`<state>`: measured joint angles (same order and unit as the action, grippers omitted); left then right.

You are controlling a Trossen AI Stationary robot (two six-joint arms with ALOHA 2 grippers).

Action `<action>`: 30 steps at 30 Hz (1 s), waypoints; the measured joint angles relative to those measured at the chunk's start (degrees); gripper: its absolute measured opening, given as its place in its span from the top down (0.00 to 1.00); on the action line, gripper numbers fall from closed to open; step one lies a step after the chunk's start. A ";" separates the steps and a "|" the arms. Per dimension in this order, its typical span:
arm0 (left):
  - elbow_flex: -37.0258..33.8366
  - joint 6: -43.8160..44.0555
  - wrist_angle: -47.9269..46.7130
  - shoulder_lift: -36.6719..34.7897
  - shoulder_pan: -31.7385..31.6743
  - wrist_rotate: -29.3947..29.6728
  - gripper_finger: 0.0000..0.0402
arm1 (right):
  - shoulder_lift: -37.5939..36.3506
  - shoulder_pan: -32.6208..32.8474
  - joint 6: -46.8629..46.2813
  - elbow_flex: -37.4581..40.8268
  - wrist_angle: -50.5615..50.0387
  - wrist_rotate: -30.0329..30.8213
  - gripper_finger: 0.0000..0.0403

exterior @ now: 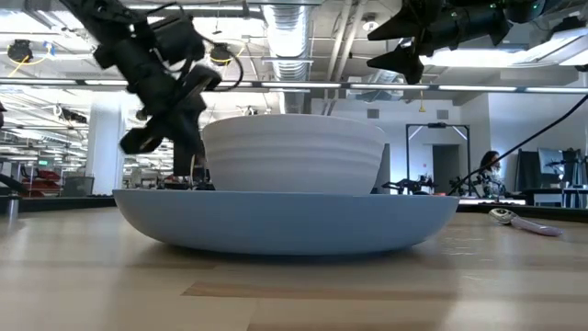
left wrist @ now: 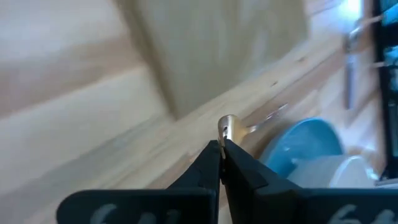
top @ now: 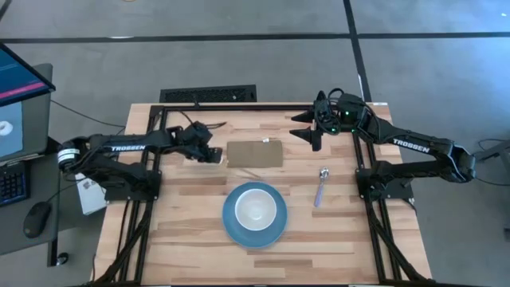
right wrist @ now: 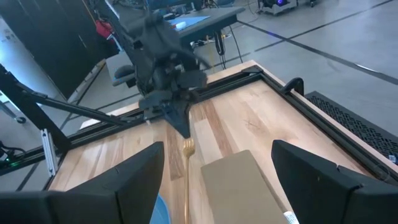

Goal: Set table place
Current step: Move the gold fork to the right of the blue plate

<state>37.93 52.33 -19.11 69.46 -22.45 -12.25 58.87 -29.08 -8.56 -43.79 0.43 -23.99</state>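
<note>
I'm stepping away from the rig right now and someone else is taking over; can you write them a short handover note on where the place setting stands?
Left gripper: shut on the gold fork, held above the table beside the flat brown rectangle.
Right gripper: open and holding nothing, raised over the table's far right part.
Done: the white bowl sits in the blue plate at the near middle; the spoon lies to the plate's right.
Left: set the fork down by the plate, probably on its left side, then release.

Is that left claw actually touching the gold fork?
Touching: the left wrist view shows the left gripper pinched shut on the fork.
</note>
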 joint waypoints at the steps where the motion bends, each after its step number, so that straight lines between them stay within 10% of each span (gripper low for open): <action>1: 1.34 -1.05 -0.83 -0.01 -0.57 -0.24 0.99 | 0.00 0.00 0.00 0.00 0.00 0.00 0.20; 17: 30.97 -19.66 -12.60 1.66 -7.80 -8.65 1.00 | 0.00 0.02 -10.08 0.00 1.55 -0.20 0.20; 30: 56.22 -30.92 -27.85 21.26 -7.76 -23.38 1.00 | -0.02 0.71 -27.54 -1.07 2.62 -8.47 0.20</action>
<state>94.14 21.42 -46.96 90.72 -30.22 -35.63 58.85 -28.37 -36.10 -44.86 3.05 -32.45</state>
